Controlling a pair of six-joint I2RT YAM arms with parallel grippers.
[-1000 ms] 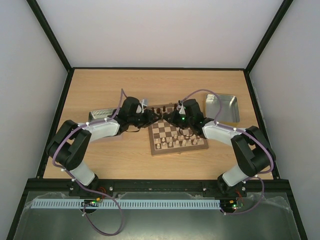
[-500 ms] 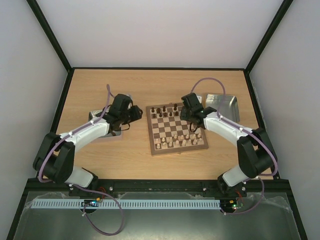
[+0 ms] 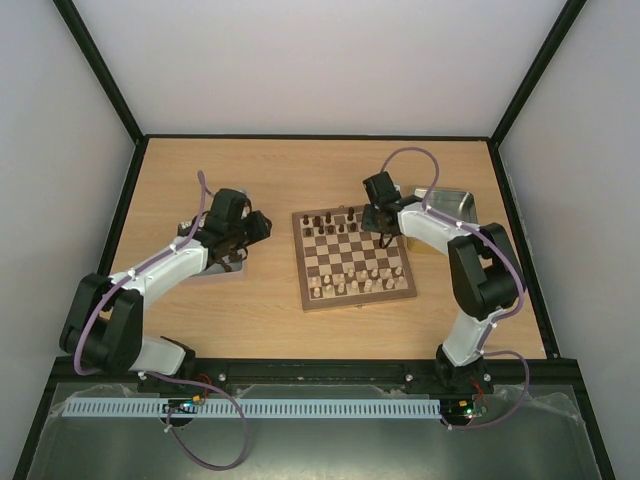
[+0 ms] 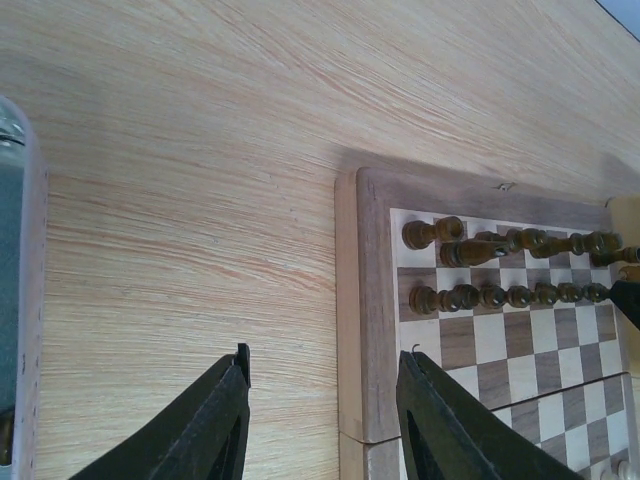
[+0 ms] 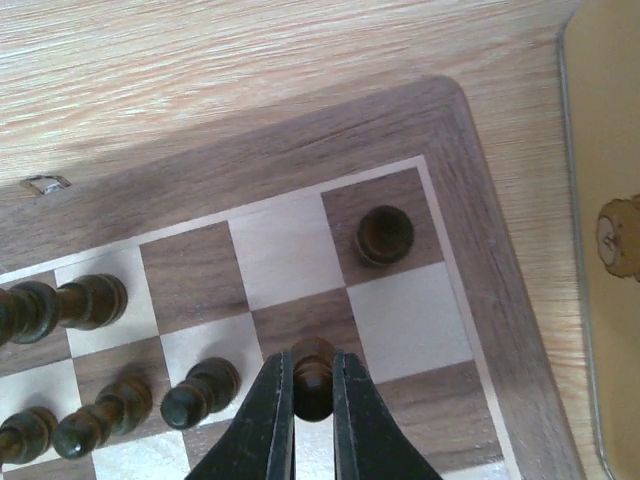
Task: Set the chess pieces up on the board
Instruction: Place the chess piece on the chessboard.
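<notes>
The board [image 3: 355, 262] lies mid-table, with dark chess pieces [image 3: 330, 220] along its far rows. In the right wrist view my right gripper [image 5: 313, 366] is shut on a dark pawn [image 5: 313, 385], held upright over a dark square near the board's far right corner. A dark rook [image 5: 385, 235] stands one square away on the corner square, and more dark pieces [image 5: 95, 410] stand to the left. My left gripper [image 4: 325, 355] is open and holds nothing, above the table at the board's left edge [image 4: 372, 330]. Two rows of dark pieces [image 4: 510, 295] show beyond it.
Pale pieces [image 3: 360, 283] fill the board's near rows. A shiny metal tray [image 3: 452, 207] sits right of the board; its rim [image 5: 585, 300] shows beside a pale piece [image 5: 622, 238]. Another tray [image 3: 207, 262] lies under the left arm.
My left gripper pulled back leftward off the board's far row and opened wider. My right gripper, still shut, moved toward the board's far right corner.
</notes>
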